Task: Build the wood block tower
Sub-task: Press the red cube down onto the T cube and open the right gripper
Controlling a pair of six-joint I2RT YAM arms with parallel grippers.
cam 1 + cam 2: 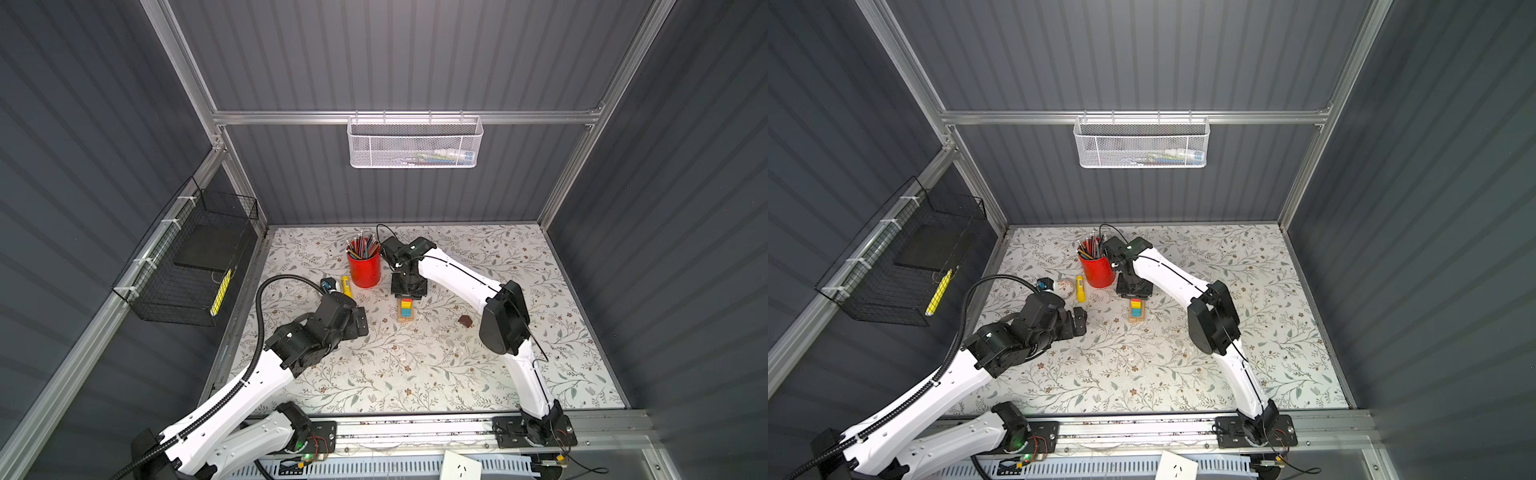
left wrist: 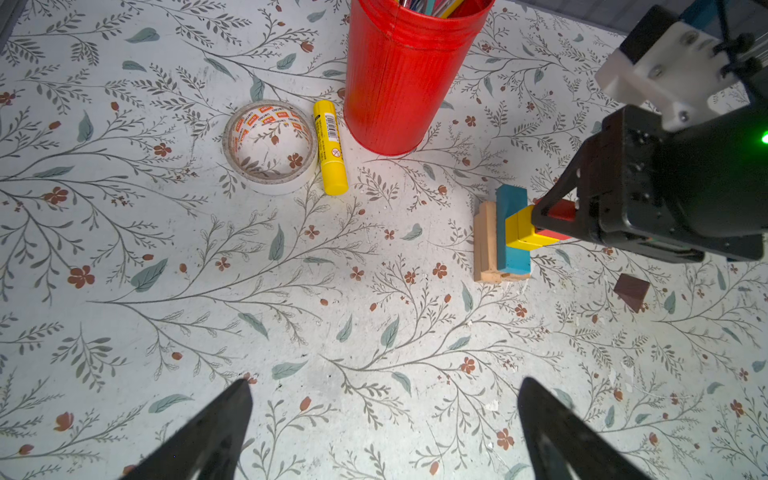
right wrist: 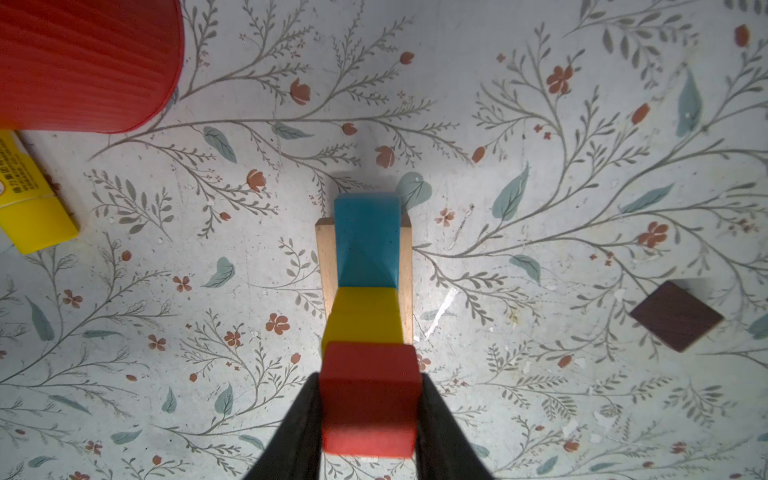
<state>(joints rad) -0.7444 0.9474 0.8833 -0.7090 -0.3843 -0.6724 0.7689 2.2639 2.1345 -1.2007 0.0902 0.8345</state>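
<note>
We record the tower (image 1: 406, 311) part-built: tan planks (image 3: 325, 257) lie flat at the base, a blue plank (image 3: 365, 241) lengthwise on them, a yellow cube (image 3: 365, 316) on the middle of it, a red cube (image 3: 370, 415) topmost, clasped by the right gripper (image 3: 370, 376). A dark brown roof piece (image 3: 676, 316) lies apart, unstacked.

Robotics lab cell: aluminium frame (image 1: 270, 117), grey corrugated walls (image 1: 395, 54), two rail-mounted arms (image 1: 249, 382) (image 1: 453, 270)

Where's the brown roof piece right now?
In a top view the roof piece lies loose on the table, right of the tower and just left of the right arm elbow.
</note>
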